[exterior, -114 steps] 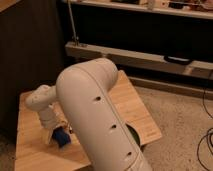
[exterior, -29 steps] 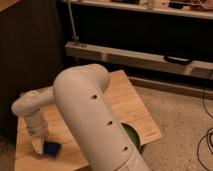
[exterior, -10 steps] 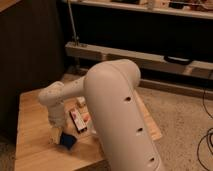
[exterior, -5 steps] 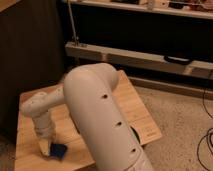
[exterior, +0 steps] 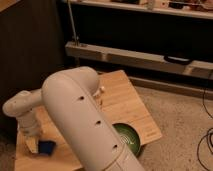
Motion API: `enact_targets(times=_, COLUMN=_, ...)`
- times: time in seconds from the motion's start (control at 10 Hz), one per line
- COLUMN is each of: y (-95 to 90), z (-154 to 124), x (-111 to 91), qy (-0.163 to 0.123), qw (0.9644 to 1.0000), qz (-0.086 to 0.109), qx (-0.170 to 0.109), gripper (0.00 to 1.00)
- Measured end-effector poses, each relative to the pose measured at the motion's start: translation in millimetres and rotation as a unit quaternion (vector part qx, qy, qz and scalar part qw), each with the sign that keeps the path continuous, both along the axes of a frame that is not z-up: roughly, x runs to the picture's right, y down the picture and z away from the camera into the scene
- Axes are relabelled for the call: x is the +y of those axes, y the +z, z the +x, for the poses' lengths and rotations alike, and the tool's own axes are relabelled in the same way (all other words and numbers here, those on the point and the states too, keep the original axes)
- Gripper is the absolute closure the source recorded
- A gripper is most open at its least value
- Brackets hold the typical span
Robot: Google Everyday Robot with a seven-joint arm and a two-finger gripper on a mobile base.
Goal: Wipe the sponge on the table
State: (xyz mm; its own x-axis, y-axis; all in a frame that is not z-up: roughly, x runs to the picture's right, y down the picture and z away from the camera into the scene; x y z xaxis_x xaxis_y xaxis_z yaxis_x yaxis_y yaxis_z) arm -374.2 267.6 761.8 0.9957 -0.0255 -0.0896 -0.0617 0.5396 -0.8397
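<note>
A small dark blue sponge (exterior: 48, 147) lies on the light wooden table (exterior: 127, 107), near its left front part. My gripper (exterior: 34, 145) points down at the table's left side, gripping the sponge. My big white arm (exterior: 85, 120) crosses the middle of the view and hides much of the tabletop.
A round green bowl (exterior: 127, 140) sits at the table's front right, partly behind my arm. A long grey shelf unit (exterior: 140, 55) runs along the back. A dark wall (exterior: 30, 50) stands to the left. Speckled floor (exterior: 180, 120) and cables (exterior: 206, 145) lie to the right.
My gripper and the sponge have swung back and forth across the table's left part; since half a second ago they slid a little further left and slightly back.
</note>
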Motion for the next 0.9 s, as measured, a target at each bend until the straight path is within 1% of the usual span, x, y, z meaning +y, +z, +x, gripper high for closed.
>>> enact_targets(times=0.2, y=3.5, z=-16.2, x=-26.1, qy=0.006, qw=0.9998, qz=0.016, qx=-0.005, gripper=0.81)
enact_targets(times=0.3, y=11.5, z=-13.4, x=-44.6, qy=0.019, qw=0.9995, qz=0.024, qx=0.001, gripper=0.81)
enact_targets(times=0.4, y=19.1, z=-5.4, x=-57.7, qy=0.032, qw=0.999, qz=0.028, qx=0.01, gripper=0.81)
enact_targets(times=0.5, y=26.3, z=5.6, x=-67.3, qy=0.044, qw=0.9983, qz=0.031, qx=0.021, gripper=0.81)
enact_targets(times=0.6, y=37.8, z=31.6, x=-82.2, qy=0.067, qw=0.9962, qz=0.034, qx=0.045, gripper=0.81)
enact_targets(times=0.7, y=42.8, z=47.6, x=-87.1, qy=0.08, qw=0.9944, qz=0.035, qx=0.06, gripper=0.81)
enact_targets(times=0.9, y=48.2, z=83.7, x=-92.2, qy=0.107, qw=0.9897, qz=0.036, qx=0.087, gripper=0.81)
